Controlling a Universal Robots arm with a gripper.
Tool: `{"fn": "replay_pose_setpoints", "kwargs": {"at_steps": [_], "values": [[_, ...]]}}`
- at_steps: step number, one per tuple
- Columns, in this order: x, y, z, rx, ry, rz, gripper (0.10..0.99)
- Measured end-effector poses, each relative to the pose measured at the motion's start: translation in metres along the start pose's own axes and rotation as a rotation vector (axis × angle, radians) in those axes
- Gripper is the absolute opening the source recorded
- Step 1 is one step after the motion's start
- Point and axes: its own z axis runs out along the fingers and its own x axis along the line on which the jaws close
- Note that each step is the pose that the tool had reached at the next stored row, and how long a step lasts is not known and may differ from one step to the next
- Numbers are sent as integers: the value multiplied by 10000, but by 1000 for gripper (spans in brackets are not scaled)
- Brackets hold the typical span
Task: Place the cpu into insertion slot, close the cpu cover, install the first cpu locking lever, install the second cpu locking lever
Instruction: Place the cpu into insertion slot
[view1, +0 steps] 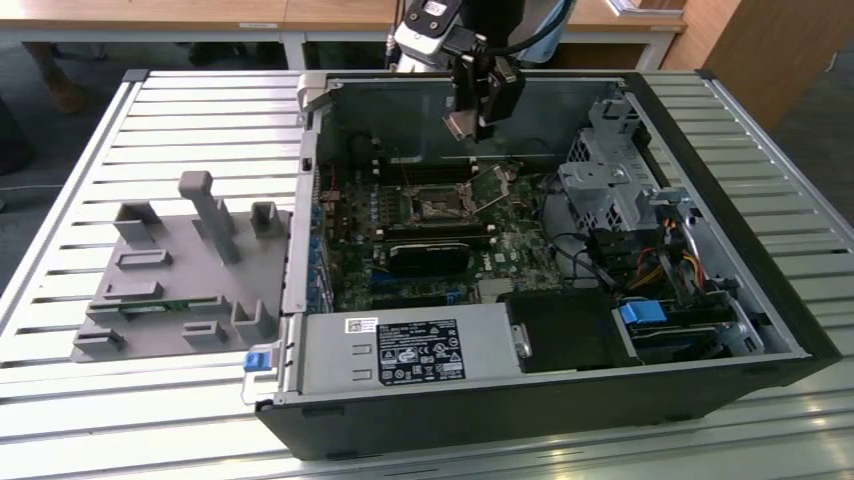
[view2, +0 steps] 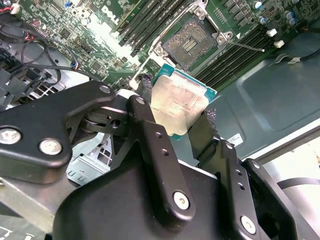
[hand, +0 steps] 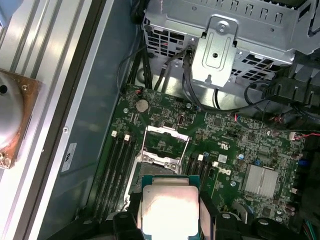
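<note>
- Holding the cpu (view2: 183, 98) by two opposite edges, our gripper (view2: 178, 101) has its fingers clamped on the chip.
- We hang over the open computer case (view1: 747, 300), above the green motherboard (hand: 225, 135).
- Beneath the chip, well apart from it, the insertion slot (view2: 190, 43) lies uncovered.

Second wrist view: cpu (view2: 181, 100) lower corner and parts of two side edges hidden behind the fingers (view2: 152, 142). First wrist view: cpu bottom edge lost at the picture's edge; near side of insertion slot (hand: 159, 159) hidden behind the cpu. Exterior view: arm (view1: 470, 40) cut off at the top; insertion slot contacts too small to tell
</note>
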Motion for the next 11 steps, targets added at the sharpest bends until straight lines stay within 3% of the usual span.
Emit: {"fn": "replay_pose_setpoints", "kwargs": {"at_steps": [11], "values": [[-1,-3,40,13,-9,100,541]]}}
